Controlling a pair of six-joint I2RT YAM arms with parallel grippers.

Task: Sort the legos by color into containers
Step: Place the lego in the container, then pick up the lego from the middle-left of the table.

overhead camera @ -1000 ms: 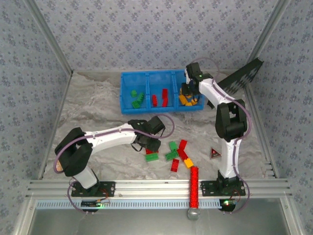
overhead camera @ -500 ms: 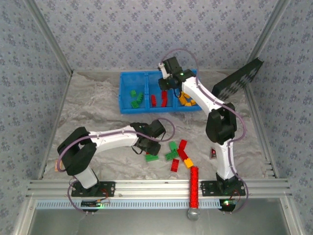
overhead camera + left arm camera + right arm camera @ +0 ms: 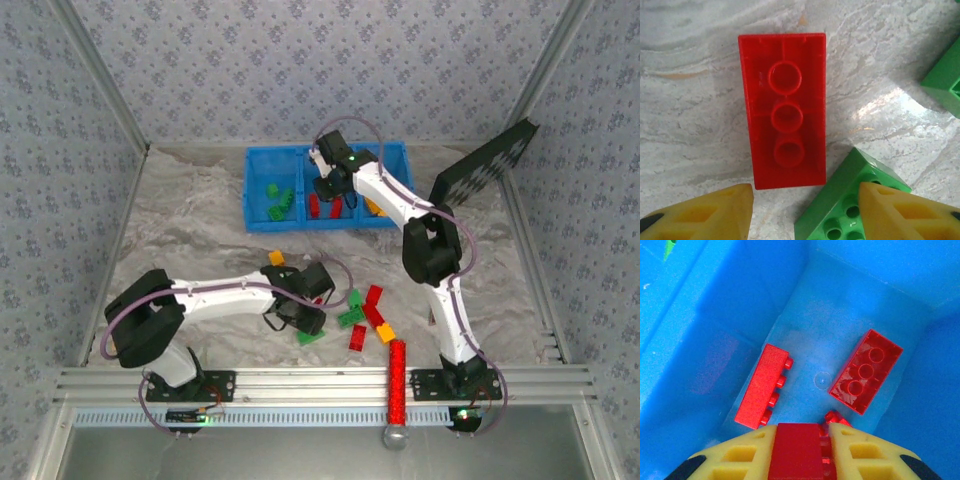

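Note:
The blue container (image 3: 258, 160) has three compartments: green legos (image 3: 280, 203) on the left, red in the middle, orange (image 3: 375, 208) on the right. My right gripper (image 3: 328, 188) hangs over the middle compartment (image 3: 850, 300), shut on a red lego (image 3: 795, 450). Below it lie three red legos (image 3: 762, 386) (image 3: 865, 371). My left gripper (image 3: 297, 318) is low over the cloth and open (image 3: 805, 210). An upside-down red lego (image 3: 782, 110) lies just ahead of its fingers. A green lego (image 3: 840, 205) lies against the right finger (image 3: 905, 210).
Loose green (image 3: 352, 298), red (image 3: 374, 295) and orange (image 3: 386, 333) legos lie mid-table, with one orange lego (image 3: 276, 258) apart on the left. A red glittery cylinder (image 3: 398, 382) rests at the front rail. A black dotted panel (image 3: 487, 162) leans at the right wall.
My right arm has swung left from the right compartment to the middle one, carrying the red lego. The left gripper has shifted slightly toward me, uncovering an orange lego.

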